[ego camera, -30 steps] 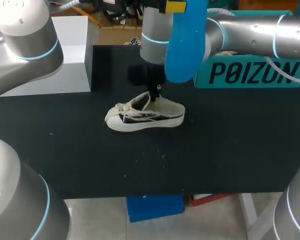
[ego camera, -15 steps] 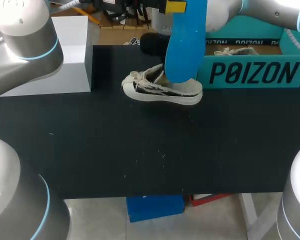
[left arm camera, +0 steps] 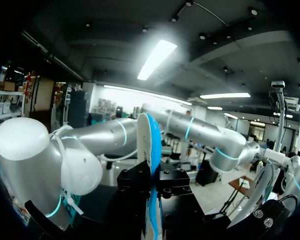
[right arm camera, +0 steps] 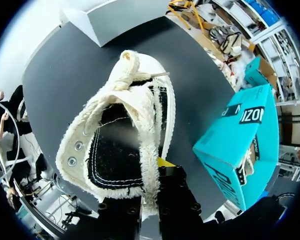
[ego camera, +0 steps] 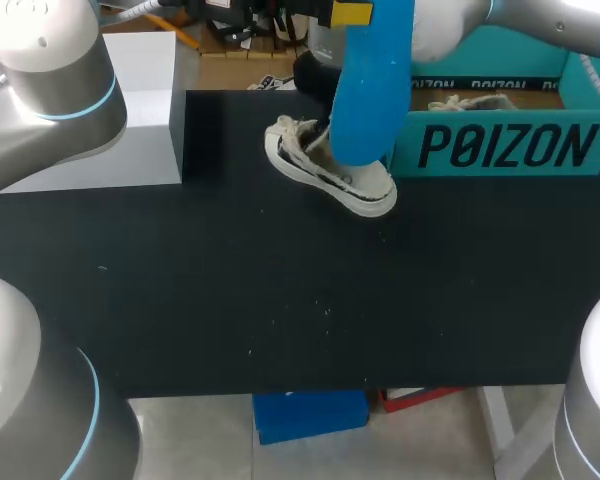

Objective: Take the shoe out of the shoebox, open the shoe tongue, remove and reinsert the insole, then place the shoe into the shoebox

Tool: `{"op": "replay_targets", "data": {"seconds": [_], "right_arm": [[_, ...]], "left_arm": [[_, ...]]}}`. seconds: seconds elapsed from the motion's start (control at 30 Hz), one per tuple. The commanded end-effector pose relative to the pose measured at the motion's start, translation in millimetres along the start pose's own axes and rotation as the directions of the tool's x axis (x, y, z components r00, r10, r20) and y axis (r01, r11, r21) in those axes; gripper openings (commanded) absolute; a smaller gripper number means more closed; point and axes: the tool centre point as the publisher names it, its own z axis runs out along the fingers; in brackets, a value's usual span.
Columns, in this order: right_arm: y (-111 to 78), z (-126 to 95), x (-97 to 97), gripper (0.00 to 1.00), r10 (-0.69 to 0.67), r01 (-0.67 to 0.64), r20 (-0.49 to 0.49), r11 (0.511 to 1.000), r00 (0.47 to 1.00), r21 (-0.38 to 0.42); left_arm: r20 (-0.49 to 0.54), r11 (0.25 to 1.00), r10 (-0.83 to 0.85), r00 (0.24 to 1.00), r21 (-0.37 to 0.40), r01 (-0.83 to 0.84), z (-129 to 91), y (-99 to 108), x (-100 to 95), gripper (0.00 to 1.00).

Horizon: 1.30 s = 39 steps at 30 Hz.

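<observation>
A cream low-top shoe point(ego camera: 325, 170) with dark side panels hangs tilted above the black table point(ego camera: 280, 310), just left of the teal shoebox point(ego camera: 500, 145). My right gripper point(right arm camera: 152, 175) is shut on the shoe's point(right arm camera: 120, 135) upper by the tongue; the inside looks dark and bare. In the head view this gripper is mostly hidden behind the blue insole point(ego camera: 370, 85). The insole hangs high, close to the camera, with my left gripper point(ego camera: 352, 12) shut on its top end. In the left wrist view the insole point(left arm camera: 149, 150) stands edge-on between the black fingers.
A white box point(ego camera: 110, 110) stands at the table's back left. A second cream shoe point(ego camera: 470, 100) lies inside the open shoebox point(right arm camera: 240, 130). My left arm's large elbow point(ego camera: 50, 80) looms over the back left corner.
My right arm has lifted the shoe off the table's middle and carried it back and right, up beside the shoebox, tilting it. The insole and left gripper have stayed put.
</observation>
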Motion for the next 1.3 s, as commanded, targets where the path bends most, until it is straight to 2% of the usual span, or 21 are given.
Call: {"op": "replay_targets", "data": {"seconds": [0.03, 0.33, 0.47, 0.83, 1.1, 1.3], "right_arm": [[1.8, 3.0, 12.1, 0.00, 0.862, -0.862, 0.099, 0.504, 0.498, -0.057], [-1.5, 17.6, 19.6, 0.00, 0.922, -0.925, 0.127, 0.375, 0.365, -0.063], [-1.9, 26.4, 18.4, 0.00, 0.928, -0.930, 0.121, 0.362, 0.353, -0.065], [4.5, 59.5, 33.1, 0.00, 0.885, -0.886, 0.144, 0.456, 0.443, -0.080], [6.5, 73.6, 42.1, 0.00, 0.862, -0.861, 0.142, 0.500, 0.486, -0.091], [5.0, 79.7, 44.6, 0.00, 0.841, -0.832, 0.133, 0.539, 0.524, -0.133]], "left_arm": [[0.002, 1.000, 0.002, 1.000, 0.002, -0.002, 1.4, 0.5, -0.6, 0.00], [0.002, 1.000, 0.002, 1.000, 0.002, -0.002, 1.4, 0.5, -0.6, 0.00], [0.002, 1.000, 0.002, 1.000, 0.002, -0.002, 1.4, 0.5, -0.6, 0.00], [0.002, 1.000, 0.002, 1.000, 0.002, -0.002, 1.4, 0.5, -0.6, 0.00], [0.002, 1.000, 0.002, 1.000, 0.002, -0.002, 1.4, 0.5, -0.6, 0.00], [0.002, 1.000, 0.002, 1.000, 0.002, -0.002, 1.4, 0.5, -0.6, 0.00]]}}
